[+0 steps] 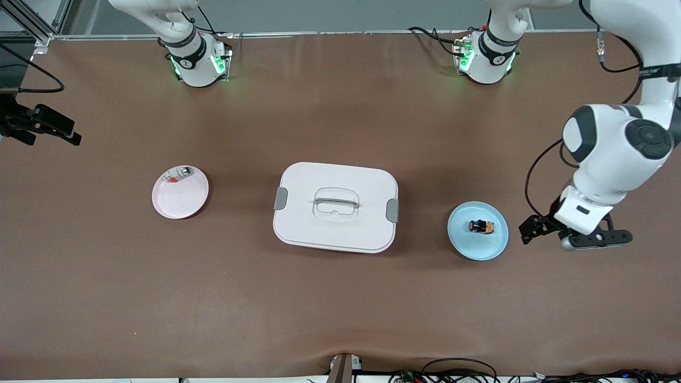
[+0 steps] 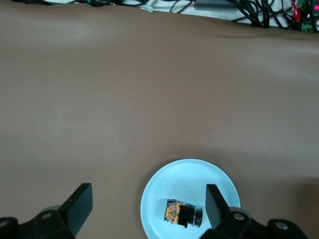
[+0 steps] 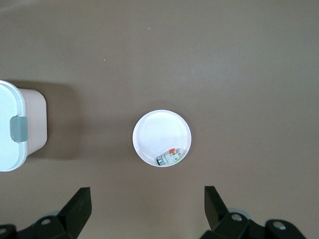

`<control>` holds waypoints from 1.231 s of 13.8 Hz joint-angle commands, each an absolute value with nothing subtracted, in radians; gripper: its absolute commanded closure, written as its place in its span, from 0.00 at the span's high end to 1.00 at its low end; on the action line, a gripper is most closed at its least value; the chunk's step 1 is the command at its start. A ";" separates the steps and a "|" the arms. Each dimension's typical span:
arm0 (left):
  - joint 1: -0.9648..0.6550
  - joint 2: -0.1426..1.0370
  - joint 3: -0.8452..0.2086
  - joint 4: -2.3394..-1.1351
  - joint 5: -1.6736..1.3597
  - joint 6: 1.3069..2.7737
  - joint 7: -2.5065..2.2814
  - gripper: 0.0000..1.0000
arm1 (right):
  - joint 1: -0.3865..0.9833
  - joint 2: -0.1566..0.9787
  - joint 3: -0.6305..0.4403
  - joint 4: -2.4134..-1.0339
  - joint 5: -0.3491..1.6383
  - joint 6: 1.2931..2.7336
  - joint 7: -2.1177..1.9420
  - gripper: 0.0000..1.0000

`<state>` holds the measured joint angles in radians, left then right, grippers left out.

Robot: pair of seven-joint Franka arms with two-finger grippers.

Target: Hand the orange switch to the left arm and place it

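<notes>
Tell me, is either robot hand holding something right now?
No, both are empty. The left gripper hangs open beside the blue plate with the orange switch; the right gripper is open above the pink plate.

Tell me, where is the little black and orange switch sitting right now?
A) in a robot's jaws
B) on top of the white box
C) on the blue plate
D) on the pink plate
C: the orange switch lies on the blue plate, toward the left arm's end of the table, with nothing gripping it.
</notes>
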<state>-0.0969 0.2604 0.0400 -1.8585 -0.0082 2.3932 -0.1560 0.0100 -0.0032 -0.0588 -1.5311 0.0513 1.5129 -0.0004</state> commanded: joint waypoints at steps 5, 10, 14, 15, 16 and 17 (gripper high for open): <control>-0.091 0.172 0.041 -1.737 -0.018 2.117 -0.132 1.00 | 0.015 -0.028 -0.057 -1.551 0.058 1.514 0.020 1.00; -0.091 0.163 0.040 -1.605 -0.011 1.927 -0.130 1.00 | 0.015 -0.028 -0.058 -1.551 0.058 1.514 0.017 1.00; -0.077 0.135 0.029 -1.585 -0.006 1.855 -0.127 1.00 | 0.015 -0.028 -0.058 -1.543 0.045 1.517 -0.055 1.00; -0.046 0.118 -0.004 -1.583 -0.006 1.842 -0.126 1.00 | 0.015 -0.028 -0.058 -1.543 0.034 1.517 -0.093 1.00; -0.002 0.100 -0.049 -1.585 -0.006 1.833 -0.127 1.00 | 0.015 -0.028 -0.058 -1.542 0.017 1.516 -0.112 1.00; 0.026 0.091 -0.082 -1.583 -0.006 1.806 -0.124 1.00 | 0.015 -0.028 -0.058 -1.542 0.014 1.513 -0.112 1.00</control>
